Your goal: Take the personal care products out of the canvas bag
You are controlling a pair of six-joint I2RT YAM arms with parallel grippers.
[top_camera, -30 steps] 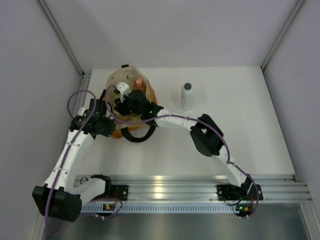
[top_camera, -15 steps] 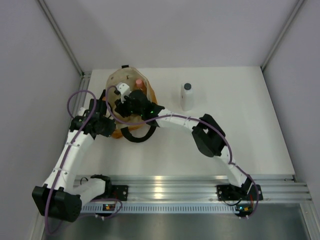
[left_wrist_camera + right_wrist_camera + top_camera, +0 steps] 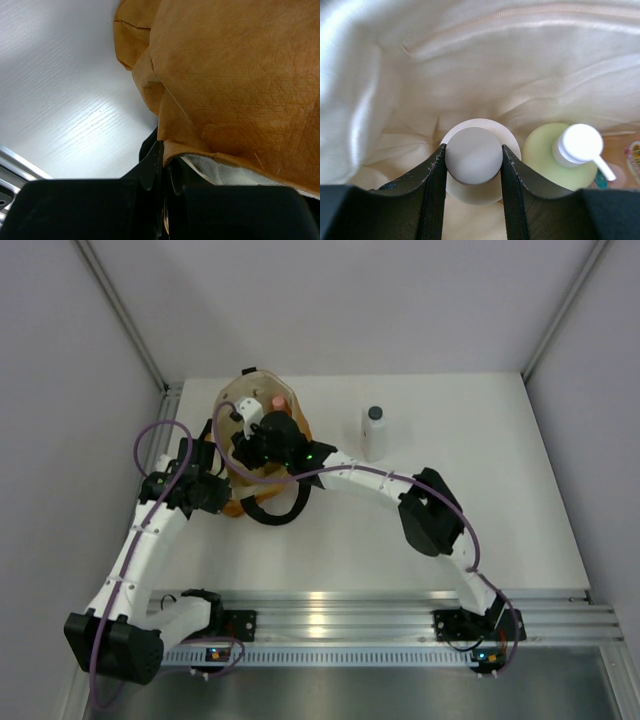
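Note:
The mustard-tan canvas bag (image 3: pixel 237 400) stands open at the table's far left, cream lining showing. My right gripper (image 3: pixel 473 148) is down inside it, shut on the grey cap of a beige/cream bottle (image 3: pixel 475 167). Beside that bottle stands a pale yellow-green bottle with a white pump (image 3: pixel 545 152), and an orange-pink bottle (image 3: pixel 633 156) shows at the right edge; its pink cap (image 3: pixel 277 403) shows from above. A white bottle with a dark cap (image 3: pixel 374 435) stands on the table to the right of the bag. My left gripper (image 3: pixel 165 160) is shut on the canvas bag's rim (image 3: pixel 200 150).
The bag's black strap handle (image 3: pixel 270 512) loops on the table in front of it. Walls close in on the left, far and right sides. The right arm's elbow (image 3: pixel 435 515) hangs over the middle of the white table (image 3: pixel 480 510).
My right wrist has risen a little and its elbow has moved right. The left arm and the white bottle have not moved.

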